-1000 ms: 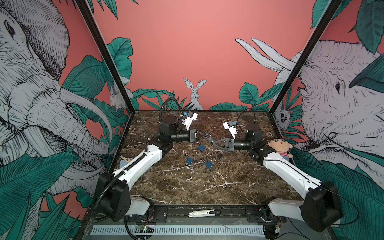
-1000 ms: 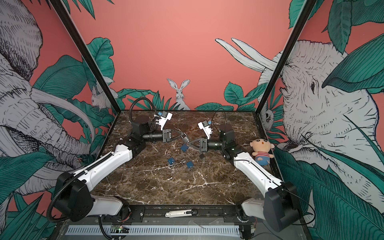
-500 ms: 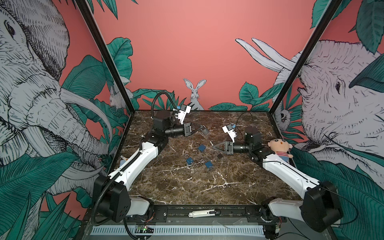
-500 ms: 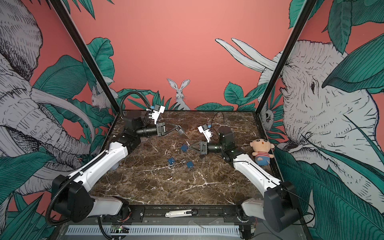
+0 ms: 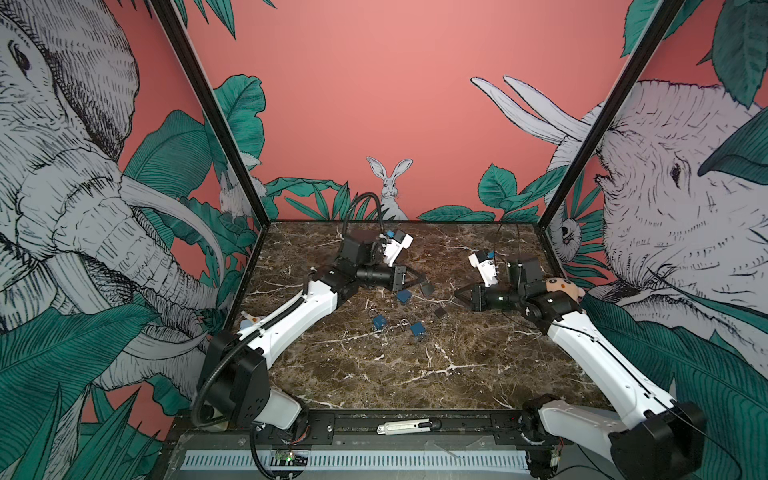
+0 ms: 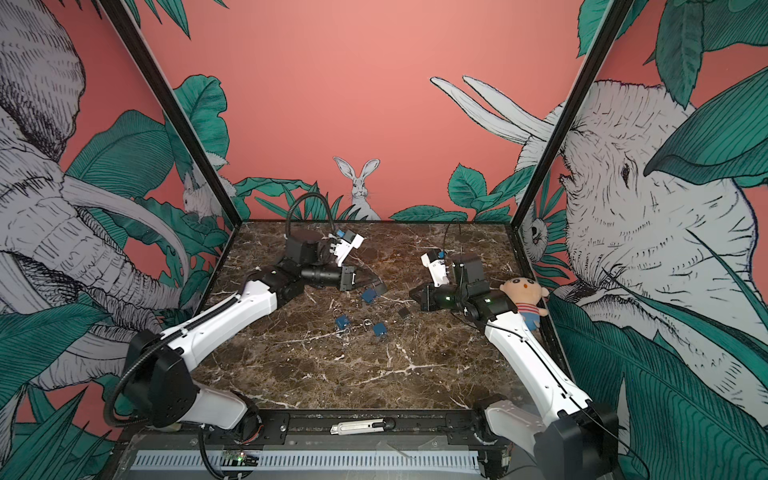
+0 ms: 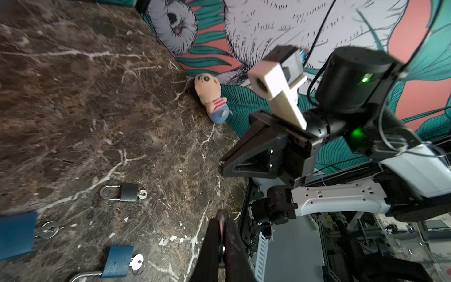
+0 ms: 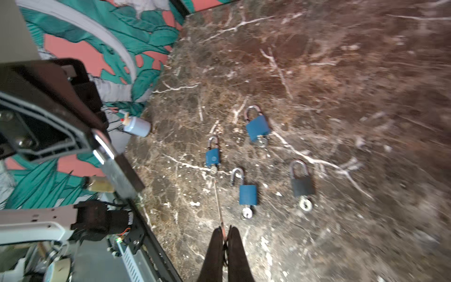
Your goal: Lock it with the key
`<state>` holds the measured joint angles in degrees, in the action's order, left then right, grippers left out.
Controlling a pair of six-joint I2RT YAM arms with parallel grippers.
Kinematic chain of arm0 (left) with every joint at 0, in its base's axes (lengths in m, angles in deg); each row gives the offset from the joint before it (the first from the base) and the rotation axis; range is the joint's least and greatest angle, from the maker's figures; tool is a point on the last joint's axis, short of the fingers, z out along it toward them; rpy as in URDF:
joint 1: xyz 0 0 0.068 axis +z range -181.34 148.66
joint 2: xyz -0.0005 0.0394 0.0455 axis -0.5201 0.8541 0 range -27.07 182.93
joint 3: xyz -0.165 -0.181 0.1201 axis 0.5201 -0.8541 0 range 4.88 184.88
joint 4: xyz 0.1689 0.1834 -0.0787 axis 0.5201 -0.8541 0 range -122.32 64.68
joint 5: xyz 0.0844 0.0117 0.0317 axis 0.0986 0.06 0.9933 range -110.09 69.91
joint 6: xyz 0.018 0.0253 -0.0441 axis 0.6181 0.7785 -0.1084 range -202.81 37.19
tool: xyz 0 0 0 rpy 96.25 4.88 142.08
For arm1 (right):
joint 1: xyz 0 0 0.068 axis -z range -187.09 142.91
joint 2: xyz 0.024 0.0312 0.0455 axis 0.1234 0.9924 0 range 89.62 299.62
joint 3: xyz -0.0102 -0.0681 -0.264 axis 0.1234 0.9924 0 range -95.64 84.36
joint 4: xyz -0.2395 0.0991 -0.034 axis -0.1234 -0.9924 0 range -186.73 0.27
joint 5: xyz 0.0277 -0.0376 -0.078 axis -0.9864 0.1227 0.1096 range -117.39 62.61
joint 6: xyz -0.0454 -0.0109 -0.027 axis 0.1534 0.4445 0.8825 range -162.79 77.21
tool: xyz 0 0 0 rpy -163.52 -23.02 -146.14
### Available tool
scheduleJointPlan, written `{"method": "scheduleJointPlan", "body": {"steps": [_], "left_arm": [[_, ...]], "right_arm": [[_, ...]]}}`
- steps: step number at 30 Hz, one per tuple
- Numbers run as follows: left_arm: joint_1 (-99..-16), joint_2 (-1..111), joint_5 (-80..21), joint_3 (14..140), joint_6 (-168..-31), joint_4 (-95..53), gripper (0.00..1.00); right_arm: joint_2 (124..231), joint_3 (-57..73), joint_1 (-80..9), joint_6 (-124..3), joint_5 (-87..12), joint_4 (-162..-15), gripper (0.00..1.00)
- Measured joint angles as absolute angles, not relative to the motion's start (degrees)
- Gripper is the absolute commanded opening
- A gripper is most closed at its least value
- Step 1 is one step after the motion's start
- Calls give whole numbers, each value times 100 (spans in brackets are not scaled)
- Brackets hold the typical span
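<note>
Left gripper (image 5: 419, 280) clamped a dark padlock (image 5: 427, 289) aloft, likely presenting its keyhole toward the closed, seemingly empty right gripper (image 5: 457, 294).

To my right, a plush doll (image 6: 524, 300) in a striped shirt lies at the marble table's (image 5: 415, 374) edge. A utility knife (image 5: 409, 427) rests on the front rail, and a painted rabbit (image 5: 390, 187) faces me.
</note>
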<state>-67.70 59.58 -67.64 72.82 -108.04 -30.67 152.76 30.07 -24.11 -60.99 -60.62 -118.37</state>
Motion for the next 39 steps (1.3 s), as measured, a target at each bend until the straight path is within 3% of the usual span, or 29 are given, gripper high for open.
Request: {"method": "scheduleJointPlan", "body": {"steps": [7,16,25,39], "left_arm": [[-7397,7479,-6467,7971,-10822,-3233,0],[-8070,9130,-6161,9483,-10850,-3576,0],[-8330,10358,-5992,10766,-11025,-3891,0],[-8481,11031,-5830,11190,-11217,-4221,0]], "right_arm": [[14611,3423,-1302,-6031,-5658,-12650,0],[14428,4124,-242,-6429,-5829,-12663,0],[14539,4153,-216,-6617,-5907,-12355,0],[14504,4054,-216,-6466,-5813,-12473,0]]}}
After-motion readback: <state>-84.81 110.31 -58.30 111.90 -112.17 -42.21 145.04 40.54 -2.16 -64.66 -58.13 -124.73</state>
